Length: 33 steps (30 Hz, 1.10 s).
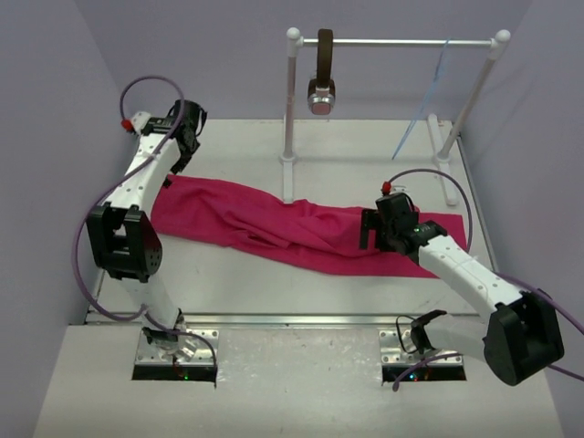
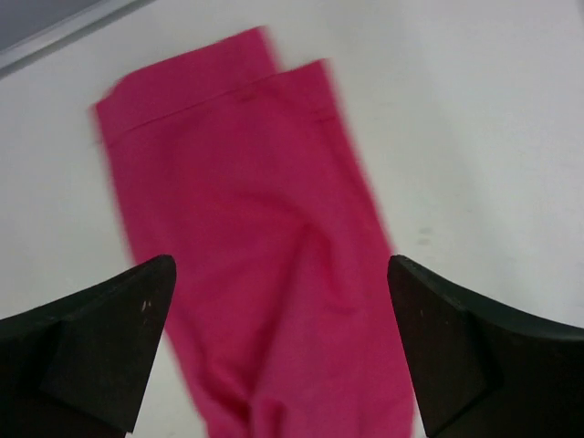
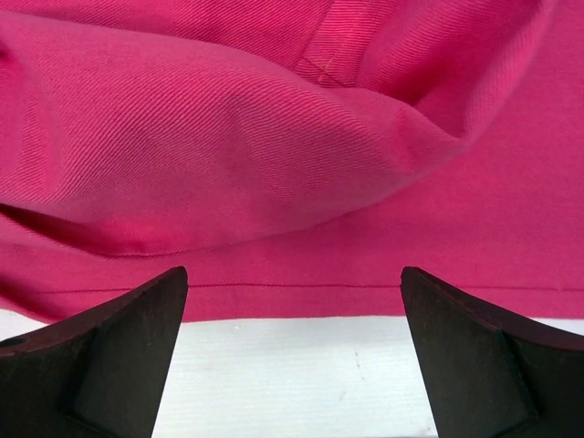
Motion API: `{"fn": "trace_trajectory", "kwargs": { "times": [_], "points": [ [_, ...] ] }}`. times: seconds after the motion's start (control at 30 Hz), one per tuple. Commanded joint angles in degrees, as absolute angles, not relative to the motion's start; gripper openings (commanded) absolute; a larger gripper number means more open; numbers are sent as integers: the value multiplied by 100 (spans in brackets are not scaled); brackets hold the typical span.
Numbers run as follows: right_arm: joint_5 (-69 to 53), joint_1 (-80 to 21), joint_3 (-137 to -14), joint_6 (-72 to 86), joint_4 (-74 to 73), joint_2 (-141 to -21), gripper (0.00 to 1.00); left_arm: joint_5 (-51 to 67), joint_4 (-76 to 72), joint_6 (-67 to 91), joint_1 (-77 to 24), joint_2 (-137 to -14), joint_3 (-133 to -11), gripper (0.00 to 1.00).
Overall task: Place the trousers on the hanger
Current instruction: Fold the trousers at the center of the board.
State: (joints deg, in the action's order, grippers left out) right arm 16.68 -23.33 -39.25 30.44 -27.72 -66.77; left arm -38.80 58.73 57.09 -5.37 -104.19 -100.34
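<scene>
The magenta-pink trousers (image 1: 274,224) lie stretched out but rumpled across the white table from left to right. The pale blue hanger (image 1: 427,100) hangs from the right part of the rack's bar. My left gripper (image 1: 182,146) is open above the trousers' left end; its wrist view shows the leg ends (image 2: 265,228) between the spread fingers. My right gripper (image 1: 379,233) is open, low over the trousers' right end. Its wrist view shows a stitched hem (image 3: 301,274) just ahead of the fingers, with bare table between them.
A white garment rack (image 1: 392,42) stands at the back, its left post (image 1: 290,109) planted just behind the trousers. A pair of brown and silver headphones hangs from the bar. Grey walls close in the left, back and right sides.
</scene>
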Motion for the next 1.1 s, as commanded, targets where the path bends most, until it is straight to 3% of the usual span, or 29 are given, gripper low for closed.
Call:
{"fn": "trace_trajectory", "kwargs": {
  "times": [0.0,0.07,0.2,0.27,0.47,0.6,0.7,0.77,0.83,0.9,0.97,1.07],
  "points": [
    [1385,-2312,-3775,3175,-2193,-6916,99,-3771,6658,7821,-387,-9081,-7551,100],
    [1452,-2311,-3798,3414,-2010,-7269,99,-3318,5391,7419,-133,-8608,-6329,100],
    [1133,-2303,-3537,3534,-1049,-7583,95,-2909,4202,7011,-8,-8435,-5552,100],
    [885,-2298,-3736,3679,-817,-8052,93,-2804,3532,6642,0,-8560,-5375,100],
    [734,-2304,-4002,3926,-674,-8618,87,-2645,3322,6469,0,-9271,-5515,100],
    [718,-2312,-3807,4057,-492,-8721,78,-2644,3640,6613,0,-9818,-5565,98],
    [666,-2312,-3817,3995,-464,-8758,59,-2595,3606,6710,0,-9828,-5384,95],
    [631,-2312,-3806,3940,-464,-8686,46,-2586,3449,6687,0,-9833,-5283,81],
    [591,-2312,-3782,3873,-510,-8495,20,-2575,3460,6688,0,-9870,-5284,61],
    [641,-2320,-3762,3835,-635,-8301,2,-2662,3529,6715,0,-9807,-5291,46],
    [796,-2320,-3677,3780,-805,-7856,0,-2813,3640,6768,0,-9620,-5262,31],
    [994,-2320,-3523,3725,-1118,-7280,0,-3077,3704,6648,0,-9205,-5263,21]
  ]
}}
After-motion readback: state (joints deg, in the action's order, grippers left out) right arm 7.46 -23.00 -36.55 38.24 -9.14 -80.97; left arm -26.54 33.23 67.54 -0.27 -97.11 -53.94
